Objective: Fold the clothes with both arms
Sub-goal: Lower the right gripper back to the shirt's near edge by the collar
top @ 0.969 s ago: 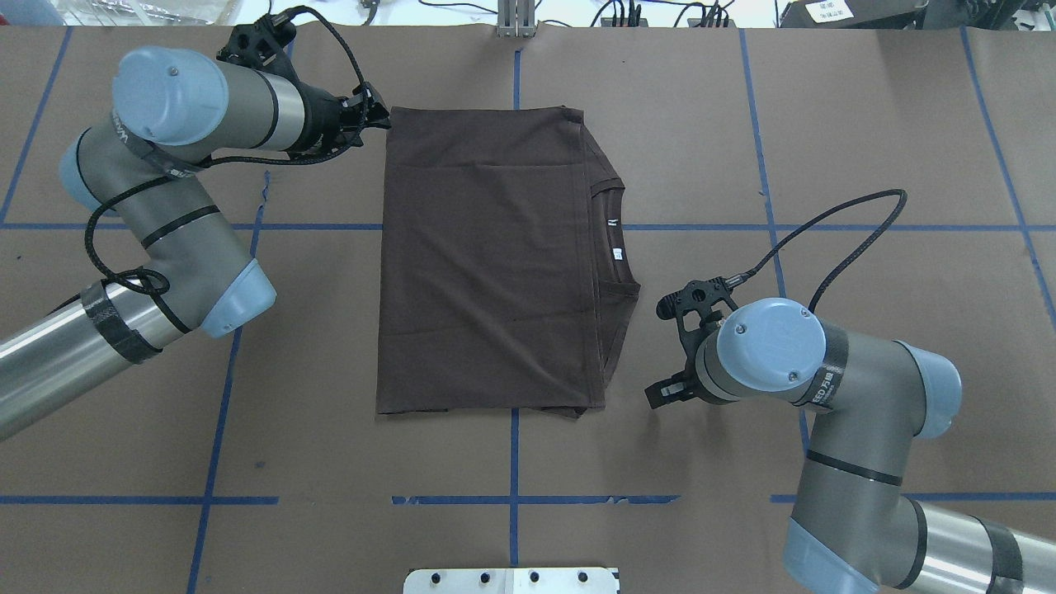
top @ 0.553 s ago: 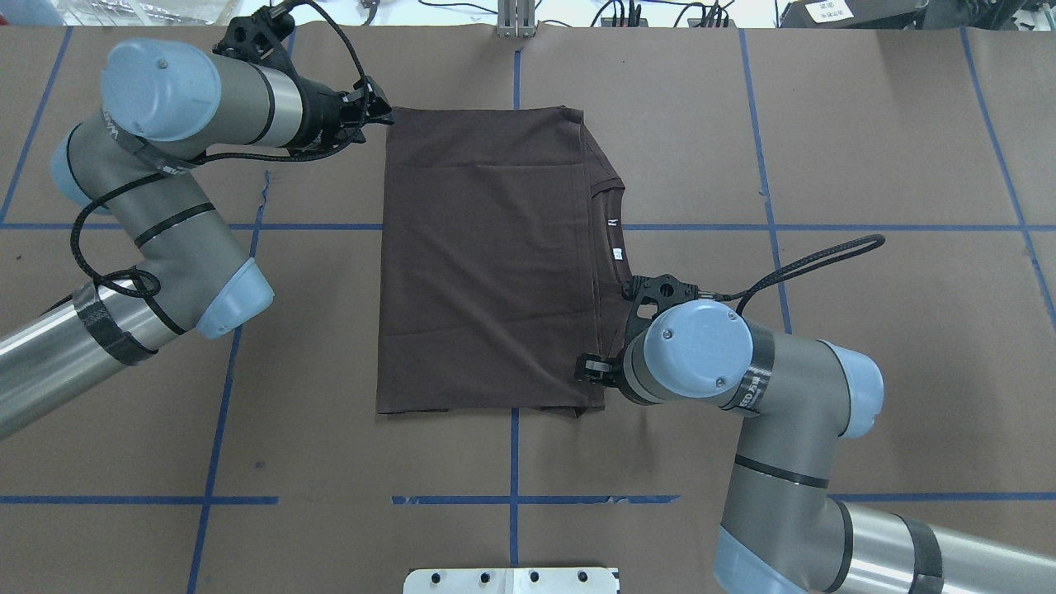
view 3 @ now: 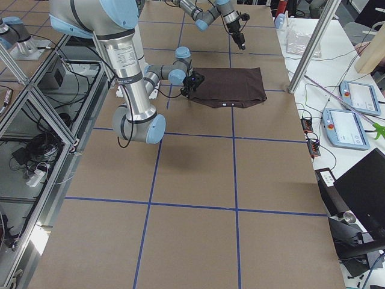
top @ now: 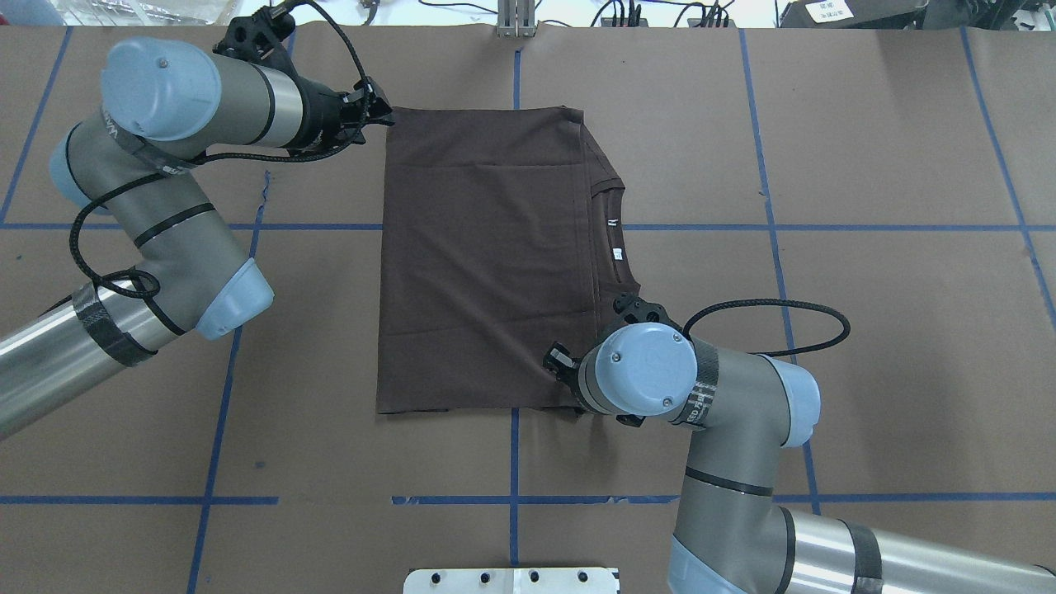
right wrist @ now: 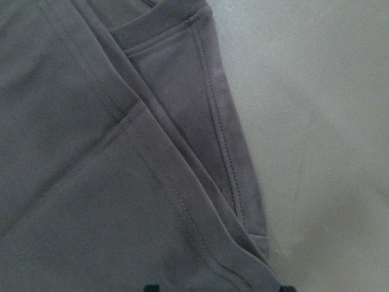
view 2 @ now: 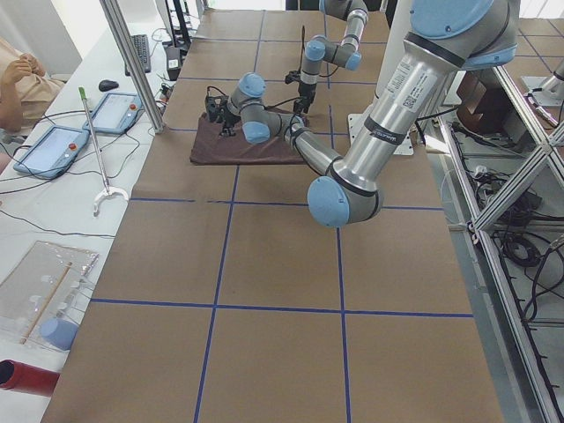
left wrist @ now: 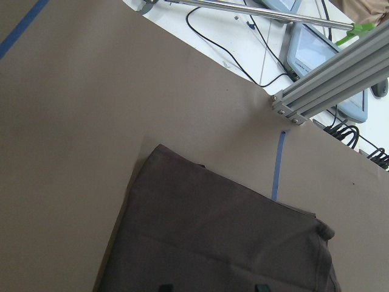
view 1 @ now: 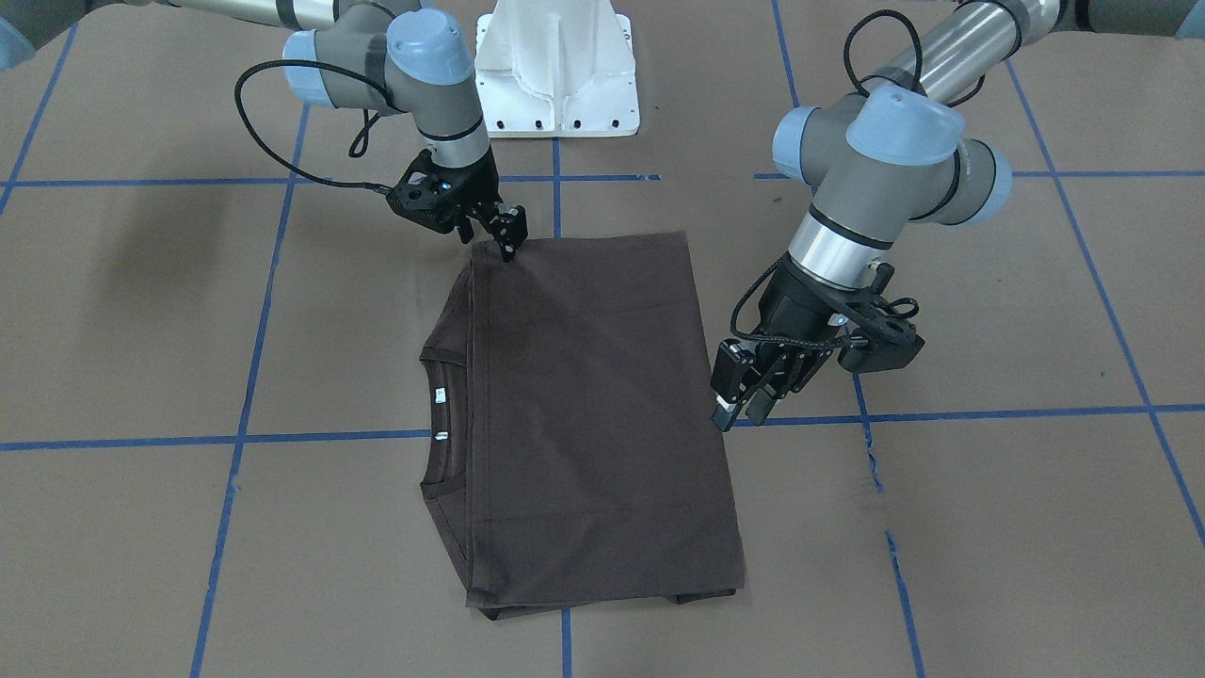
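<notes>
The dark brown T-shirt lies flat on the table, folded into a rectangle, with its collar and white labels showing on my right side. My left gripper is open and hovers just off the shirt's left edge; in the overhead view it shows by the far left corner. Its wrist view looks down on that corner. My right gripper is open and low over the near right corner of the shirt. Its wrist view shows the folded seams close up, with the fingertips apart.
The white pedestal base stands at the table's near edge. Blue tape lines cross the brown table cover. An aluminium post stands at the far edge, with cables behind it. Tablets lie on the operators' side table.
My right arm has swung left, from the bare table beside the shirt to over its near right corner. My left arm has barely moved.
</notes>
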`<state>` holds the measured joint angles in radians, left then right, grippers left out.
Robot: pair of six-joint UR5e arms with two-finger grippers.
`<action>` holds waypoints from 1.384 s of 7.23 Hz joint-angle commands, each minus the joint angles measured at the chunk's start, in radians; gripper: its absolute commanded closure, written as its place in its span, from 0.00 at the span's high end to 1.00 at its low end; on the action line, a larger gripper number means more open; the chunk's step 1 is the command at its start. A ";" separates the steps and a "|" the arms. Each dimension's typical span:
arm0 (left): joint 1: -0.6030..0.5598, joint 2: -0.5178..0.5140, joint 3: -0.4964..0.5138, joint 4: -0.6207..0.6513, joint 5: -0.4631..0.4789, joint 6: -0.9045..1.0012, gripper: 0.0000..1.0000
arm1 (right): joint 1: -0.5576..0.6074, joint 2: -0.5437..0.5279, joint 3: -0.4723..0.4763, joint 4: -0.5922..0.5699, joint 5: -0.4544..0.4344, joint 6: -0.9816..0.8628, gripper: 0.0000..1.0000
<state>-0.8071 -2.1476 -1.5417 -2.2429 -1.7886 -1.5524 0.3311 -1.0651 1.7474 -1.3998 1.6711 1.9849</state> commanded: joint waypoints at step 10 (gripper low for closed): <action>-0.001 0.000 0.000 0.000 0.000 -0.002 0.56 | 0.023 -0.009 0.015 0.002 0.006 0.005 0.00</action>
<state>-0.8077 -2.1469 -1.5417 -2.2427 -1.7882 -1.5535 0.3460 -1.0739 1.7518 -1.3976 1.6747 1.9899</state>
